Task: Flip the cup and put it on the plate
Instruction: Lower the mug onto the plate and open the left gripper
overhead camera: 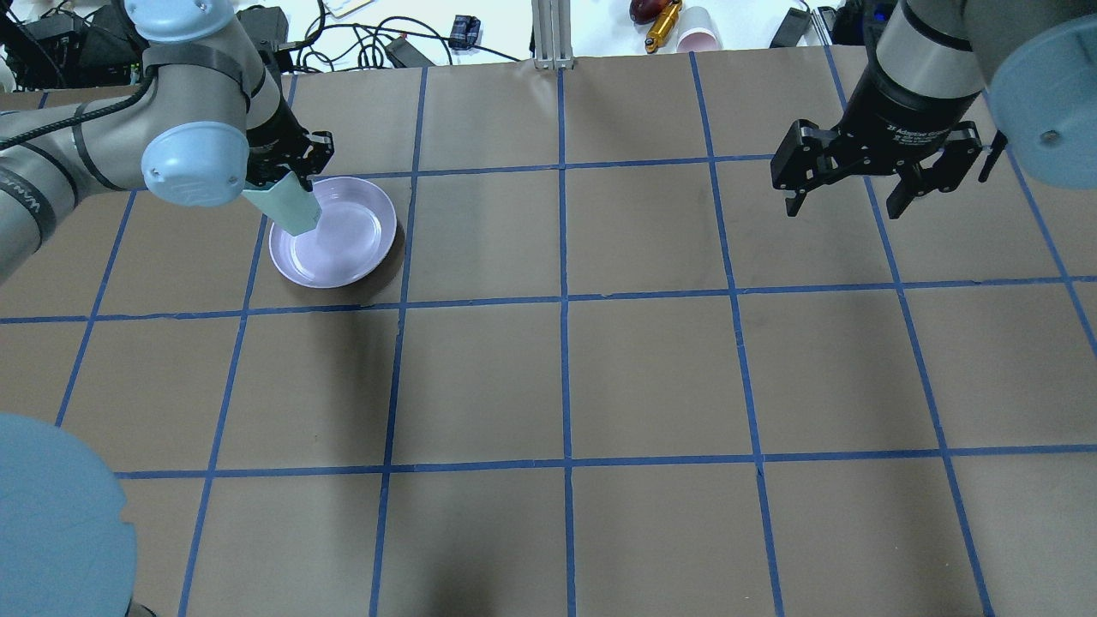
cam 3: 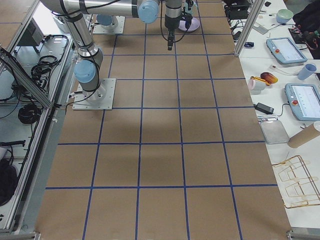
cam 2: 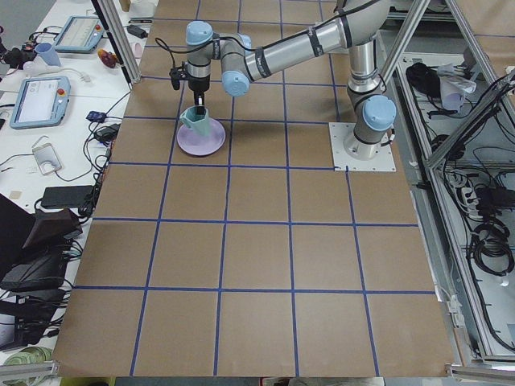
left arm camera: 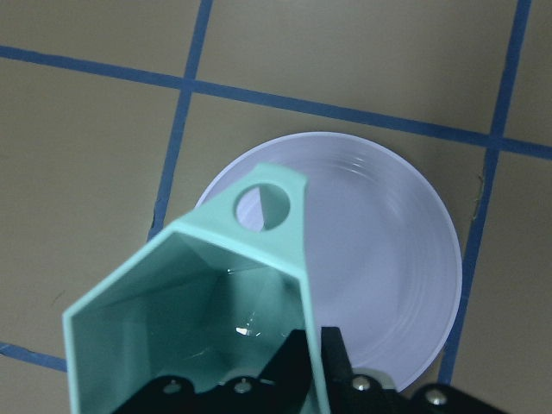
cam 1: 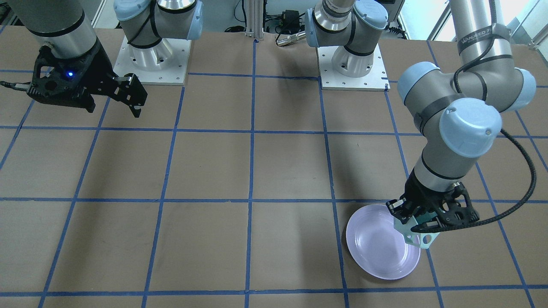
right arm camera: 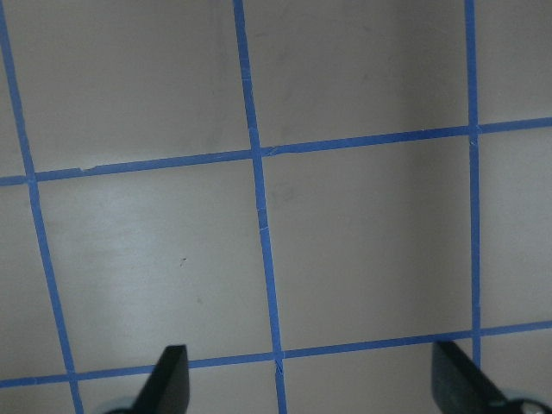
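The pale mint-green faceted cup (left arm camera: 207, 293) hangs mouth up in my left gripper (left arm camera: 312, 362), which is shut on its rim wall, one finger inside and one outside. The cup (overhead camera: 287, 206) is held above the left edge of the lavender plate (overhead camera: 343, 240); its open-frame handle (cam 1: 424, 239) points away from the gripper. The plate also shows in the front view (cam 1: 376, 244) and the left wrist view (left arm camera: 388, 250). My right gripper (overhead camera: 848, 193) is open and empty, high over the table's right side; its fingertips (right arm camera: 172, 379) frame bare table.
The brown table (overhead camera: 557, 377) is marked with a blue tape grid. Two arm bases (cam 1: 353, 64) stand at the robot's edge. Cables, a pink cup (overhead camera: 698, 38) and tools lie on the bench beyond the far edge.
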`<state>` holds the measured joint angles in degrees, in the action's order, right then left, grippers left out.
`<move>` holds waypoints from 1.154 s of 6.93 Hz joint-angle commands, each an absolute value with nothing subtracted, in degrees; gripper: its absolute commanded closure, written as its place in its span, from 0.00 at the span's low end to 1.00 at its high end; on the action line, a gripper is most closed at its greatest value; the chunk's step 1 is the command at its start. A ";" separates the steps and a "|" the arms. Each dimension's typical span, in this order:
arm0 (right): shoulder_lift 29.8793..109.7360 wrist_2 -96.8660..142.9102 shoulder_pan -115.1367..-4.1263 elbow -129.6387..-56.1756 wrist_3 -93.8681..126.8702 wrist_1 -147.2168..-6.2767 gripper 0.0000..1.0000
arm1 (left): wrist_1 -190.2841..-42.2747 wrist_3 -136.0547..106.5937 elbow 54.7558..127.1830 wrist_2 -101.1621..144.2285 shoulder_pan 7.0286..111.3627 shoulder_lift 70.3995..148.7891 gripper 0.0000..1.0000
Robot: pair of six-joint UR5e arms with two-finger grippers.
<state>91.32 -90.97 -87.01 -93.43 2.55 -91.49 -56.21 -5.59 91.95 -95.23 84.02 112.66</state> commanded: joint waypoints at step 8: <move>91.32 -90.97 -87.01 -93.43 2.55 -91.49 0.00 | -51.44 -5.54 93.52 -94.84 85.08 117.33 1.00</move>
<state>91.32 -90.94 -87.01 -93.43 2.55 -91.49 -53.14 -5.57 93.67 -94.98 85.08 116.43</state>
